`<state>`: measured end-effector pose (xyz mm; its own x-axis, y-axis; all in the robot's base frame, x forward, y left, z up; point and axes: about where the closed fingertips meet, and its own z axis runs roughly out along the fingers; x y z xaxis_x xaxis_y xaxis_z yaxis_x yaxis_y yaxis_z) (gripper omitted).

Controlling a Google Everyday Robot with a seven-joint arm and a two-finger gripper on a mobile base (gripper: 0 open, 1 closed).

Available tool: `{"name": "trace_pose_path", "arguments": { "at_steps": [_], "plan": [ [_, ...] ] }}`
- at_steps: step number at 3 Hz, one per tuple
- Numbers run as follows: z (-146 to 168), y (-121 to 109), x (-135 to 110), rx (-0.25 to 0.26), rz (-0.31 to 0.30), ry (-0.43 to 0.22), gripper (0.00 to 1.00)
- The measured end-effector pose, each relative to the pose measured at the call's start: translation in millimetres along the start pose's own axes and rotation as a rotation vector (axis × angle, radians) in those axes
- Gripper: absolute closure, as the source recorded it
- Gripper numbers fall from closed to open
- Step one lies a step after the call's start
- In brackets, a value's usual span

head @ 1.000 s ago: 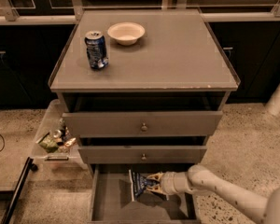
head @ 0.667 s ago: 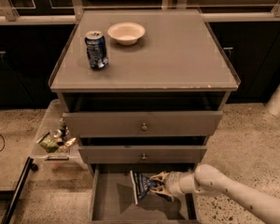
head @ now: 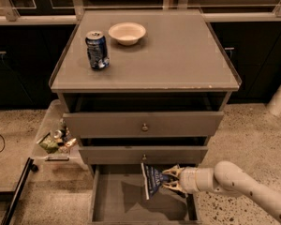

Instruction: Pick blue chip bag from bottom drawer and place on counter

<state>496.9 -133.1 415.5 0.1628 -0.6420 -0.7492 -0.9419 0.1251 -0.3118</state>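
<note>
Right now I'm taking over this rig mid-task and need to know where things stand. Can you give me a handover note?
Gripper: low, reaching into the open bottom drawer from the right, shut on the bag at its right edge.
Bag: held in the air above the drawer's floor, just below the middle drawer's front.
Counter: holds a can and a bowl.
Done: drawer open, bag gripped.
Left: lift the bag out and set it on the counter.

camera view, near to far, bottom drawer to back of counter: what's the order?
Crumpled dark-blue foil chip bag, held by the gripper in the open grey-brown bottom drawer → lower round knob → upper round knob → upright blue soda can → white bowl towards the back of the flat grey-brown counter.
</note>
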Motion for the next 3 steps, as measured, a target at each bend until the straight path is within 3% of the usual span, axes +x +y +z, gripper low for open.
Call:
{"name": "trace_pose_path", "arguments": {
  "at_steps": [1,2,3],
  "plan": [
    [2.4,4.5,-12.0,-0.007,-0.030,-0.011,1.00],
    [-23.2,7.7,-59.9,-0.011,-0.118,-0.032,1.00],
    [-70.3,-3.7,-121.3,0.018,-0.220,-0.026,1.00]
  ]
}}
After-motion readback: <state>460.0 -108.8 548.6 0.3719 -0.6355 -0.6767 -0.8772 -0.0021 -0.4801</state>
